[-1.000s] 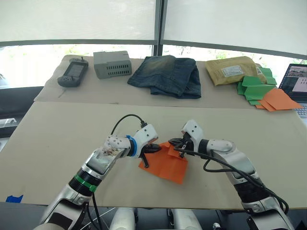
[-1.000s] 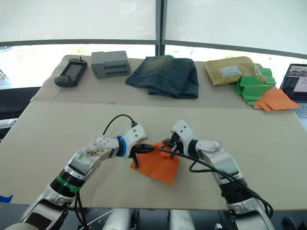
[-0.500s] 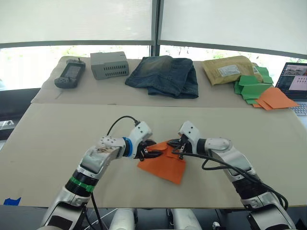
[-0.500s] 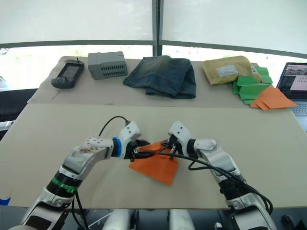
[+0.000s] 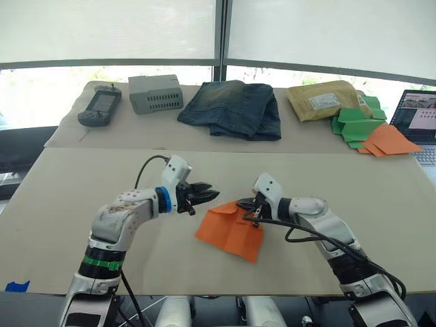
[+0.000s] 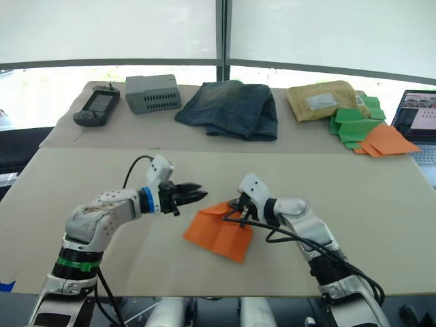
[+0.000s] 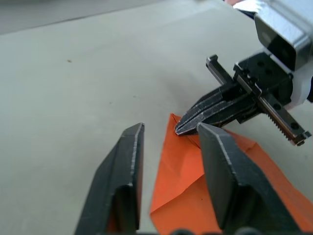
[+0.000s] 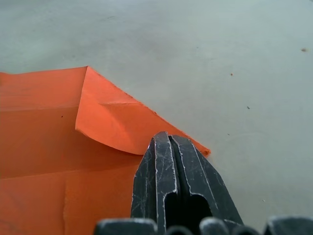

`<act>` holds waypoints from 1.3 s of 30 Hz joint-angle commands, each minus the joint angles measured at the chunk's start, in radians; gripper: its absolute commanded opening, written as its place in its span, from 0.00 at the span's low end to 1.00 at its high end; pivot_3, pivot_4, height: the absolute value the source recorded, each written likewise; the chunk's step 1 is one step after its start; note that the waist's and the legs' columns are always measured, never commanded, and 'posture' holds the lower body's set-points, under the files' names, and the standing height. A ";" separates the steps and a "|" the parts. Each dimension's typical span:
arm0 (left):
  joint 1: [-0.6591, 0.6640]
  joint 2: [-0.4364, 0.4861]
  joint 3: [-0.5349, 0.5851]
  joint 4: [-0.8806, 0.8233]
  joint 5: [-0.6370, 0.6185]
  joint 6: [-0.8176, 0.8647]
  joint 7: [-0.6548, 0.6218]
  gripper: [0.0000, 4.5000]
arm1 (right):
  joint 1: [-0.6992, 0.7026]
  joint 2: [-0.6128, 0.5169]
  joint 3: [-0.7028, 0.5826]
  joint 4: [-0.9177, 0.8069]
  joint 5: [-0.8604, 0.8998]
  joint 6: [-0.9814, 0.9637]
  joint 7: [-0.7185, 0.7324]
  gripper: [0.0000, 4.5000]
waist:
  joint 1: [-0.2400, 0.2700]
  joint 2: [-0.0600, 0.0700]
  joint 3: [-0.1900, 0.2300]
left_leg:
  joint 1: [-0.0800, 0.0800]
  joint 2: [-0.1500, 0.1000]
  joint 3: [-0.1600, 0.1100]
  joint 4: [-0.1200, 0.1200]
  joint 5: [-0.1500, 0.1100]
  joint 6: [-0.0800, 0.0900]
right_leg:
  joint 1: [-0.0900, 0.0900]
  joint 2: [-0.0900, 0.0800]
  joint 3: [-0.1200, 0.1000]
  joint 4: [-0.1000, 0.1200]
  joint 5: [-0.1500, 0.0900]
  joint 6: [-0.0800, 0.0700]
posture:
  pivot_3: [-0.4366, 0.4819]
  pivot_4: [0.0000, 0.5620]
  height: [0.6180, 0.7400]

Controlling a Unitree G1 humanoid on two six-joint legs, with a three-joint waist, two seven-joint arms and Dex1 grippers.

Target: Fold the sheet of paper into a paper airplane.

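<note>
Sheet of paper: the bright orange sheet of paper [image 5: 230, 226] lies flat on the near table [image 5: 75, 191], partly folded, with a small flap turned over at its far corner.
Right gripper: the right gripper [image 5: 255, 206] rests at that far corner, its two black fingers pressed together with the tips on the paper's edge; whether paper is caught between them cannot be told.
Left gripper: the left gripper [image 5: 206, 195] hangs above the table just beside the sheet's left corner, fingers spread a little apart, nothing between them, pointing toward the right gripper.
Far table: a handheld device [image 5: 99, 105], a grey box [image 5: 157, 92], folded jeans [image 5: 233, 109] and a padded envelope [image 5: 323, 99] lie in a row.
Far right: green paper shapes [image 5: 354, 123] and paler orange pieces [image 5: 390, 139] lie beside a laptop [image 5: 419, 121].
</note>
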 commanded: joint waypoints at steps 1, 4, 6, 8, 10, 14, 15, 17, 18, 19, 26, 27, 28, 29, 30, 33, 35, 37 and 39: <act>0.004 0.002 -0.079 0.021 0.064 -0.104 -0.032 0.06 | 0.027 -0.001 0.021 0.013 -0.023 0.017 -0.003 0.00 | 0.000 0.000 0.000 | 0.000 0.000 0.000 0.000 0.000 0.000 | 0.000 0.000 0.000 0.000 0.000 -0.001 | 0.48 0.27 0.85; 0.012 -0.004 -0.129 0.069 0.110 -0.149 -0.034 0.01 | 0.031 -0.004 0.015 0.002 -0.022 0.022 -0.008 0.00 | 0.000 0.000 0.000 | 0.000 0.000 0.000 0.000 0.000 0.000 | 0.000 0.000 0.000 0.000 -0.002 -0.003 | 0.48 0.27 0.85; 0.017 -0.011 -0.140 0.095 0.127 -0.160 -0.026 0.01 | 0.034 -0.005 0.010 -0.007 -0.019 0.023 -0.013 0.00 | 0.000 0.000 0.000 | 0.000 0.001 0.000 0.000 0.000 0.000 | 0.000 0.000 0.000 0.000 -0.002 -0.004 | 0.48 0.27 0.85; 0.022 -0.009 -0.156 0.121 0.157 -0.176 -0.014 0.01 | 0.039 -0.005 0.003 -0.017 -0.014 0.019 -0.018 0.00 | 0.002 0.000 0.000 | 0.000 0.001 0.000 0.000 0.000 0.000 | -0.001 0.000 0.000 0.000 -0.002 -0.004 | 0.48 0.27 0.85; 0.033 -0.015 -0.176 0.168 0.205 -0.194 0.024 0.01 | 0.041 0.003 -0.001 -0.025 -0.014 0.001 -0.023 0.00 | 0.003 0.000 0.000 | 0.000 0.001 0.000 0.000 0.000 0.000 | 0.000 0.000 0.000 0.000 -0.002 -0.004 | 0.48 0.27 0.85; 0.056 -0.040 -0.186 0.174 0.220 -0.203 0.046 0.01 | 0.042 0.027 0.009 -0.033 -0.020 -0.004 -0.036 0.00 | 0.003 0.000 -0.001 | 0.003 0.001 0.000 0.000 0.000 0.000 | 0.003 -0.001 0.000 0.000 -0.003 -0.006 | 0.48 0.27 0.85; 0.061 -0.044 -0.187 0.166 0.219 -0.200 0.046 0.01 | 0.042 0.034 0.014 -0.035 -0.023 -0.005 -0.039 0.00 | 0.002 0.000 -0.001 | 0.005 0.001 0.000 0.000 0.000 0.000 | 0.005 -0.001 0.000 -0.001 -0.004 -0.006 | 0.48 0.27 0.85; 0.070 -0.051 -0.189 0.151 0.212 -0.188 0.045 0.01 | 0.039 0.056 0.022 -0.038 -0.026 -0.004 -0.046 0.00 | 0.002 0.000 -0.001 | 0.008 0.002 -0.001 0.000 0.000 0.000 | 0.008 -0.002 0.000 -0.001 -0.004 -0.006 | 0.48 0.27 0.85; 0.074 -0.051 -0.191 0.145 0.213 -0.185 0.044 0.01 | 0.036 0.065 0.024 -0.039 -0.028 -0.002 -0.049 0.00 | 0.002 0.001 -0.001 | 0.008 0.002 -0.002 0.000 0.000 0.000 | 0.008 -0.002 0.000 -0.001 -0.004 -0.006 | 0.48 0.27 0.85; 0.077 -0.052 -0.193 0.142 0.213 -0.183 0.045 0.01 | 0.032 0.074 0.026 -0.038 -0.031 0.000 -0.051 0.00 | 0.002 0.001 -0.001 | 0.009 0.002 -0.003 0.000 0.000 0.000 | 0.008 -0.002 0.000 -0.001 -0.004 -0.006 | 0.48 0.27 0.85; 0.093 -0.055 -0.198 0.137 0.216 -0.179 0.052 0.01 | -0.026 0.108 0.040 0.039 -0.090 0.000 -0.095 0.00 | 0.002 0.001 -0.001 | 0.010 0.002 -0.005 -0.002 0.000 0.000 | 0.008 -0.002 0.000 -0.002 -0.004 -0.006 | 0.48 0.27 0.85; 0.095 -0.055 -0.198 0.137 0.215 -0.177 0.052 0.01 | -0.033 0.103 0.039 0.053 -0.102 0.002 -0.103 0.00 | 0.002 0.001 -0.001 | 0.010 0.002 -0.005 -0.002 0.000 0.000 | 0.008 -0.002 0.000 -0.002 -0.004 -0.006 | 0.48 0.27 0.85; 0.096 -0.055 -0.197 0.137 0.214 -0.176 0.051 0.01 | -0.037 0.097 0.034 0.063 -0.112 0.005 -0.111 0.00 | 0.002 0.001 -0.001 | 0.010 0.002 -0.005 -0.002 0.000 0.000 | 0.008 -0.002 0.000 -0.002 -0.004 -0.007 | 0.48 0.27 0.85; 0.097 -0.053 -0.196 0.136 0.214 -0.176 0.050 0.01 | -0.033 0.089 0.025 0.067 -0.114 0.006 -0.117 0.00 | 0.003 0.001 -0.001 | 0.010 0.002 -0.005 -0.002 0.000 0.000 | 0.008 -0.002 0.000 -0.002 -0.004 -0.007 | 0.48 0.27 0.85; 0.097 -0.052 -0.193 0.137 0.214 -0.175 0.051 0.01 | -0.026 0.079 0.011 0.070 -0.115 0.002 -0.128 0.00 | 0.005 0.001 -0.001 | 0.010 0.002 -0.005 -0.002 0.000 0.000 | 0.008 -0.002 0.000 -0.002 -0.004 -0.007 | 0.48 0.27 0.85; 0.097 -0.049 -0.190 0.146 0.224 -0.180 0.061 0.01 | -0.012 0.051 -0.036 0.079 -0.104 -0.028 -0.148 0.00 | 0.006 0.001 -0.001 | 0.010 0.002 -0.005 -0.002 0.000 0.000 | 0.009 -0.003 0.000 -0.002 -0.005 -0.007 | 0.48 0.27 0.85; 0.095 -0.050 -0.187 0.150 0.225 -0.182 0.066 0.01 | 0.000 0.027 -0.059 0.080 -0.096 -0.043 -0.145 0.00 | 0.007 0.001 -0.001 | 0.009 0.001 -0.005 -0.002 0.000 0.000 | 0.009 -0.003 0.000 -0.003 -0.005 -0.006 | 0.48 0.27 0.85; 0.094 -0.051 -0.186 0.151 0.223 -0.181 0.065 0.01 | 0.009 0.013 -0.069 0.081 -0.092 -0.068 -0.136 0.00 | 0.006 0.001 -0.001 | 0.009 0.001 -0.005 -0.002 -0.001 -0.001 | 0.009 -0.003 0.000 -0.004 -0.005 -0.006 | 0.48 0.27 0.85; 0.092 -0.049 -0.186 0.152 0.223 -0.180 0.063 0.01 | 0.017 0.005 -0.082 0.080 -0.084 -0.096 -0.129 0.00 | 0.006 0.001 -0.001 | 0.009 0.001 -0.005 -0.002 -0.001 -0.001 | 0.009 -0.003 0.000 -0.004 -0.005 -0.006 | 0.48 0.27 0.85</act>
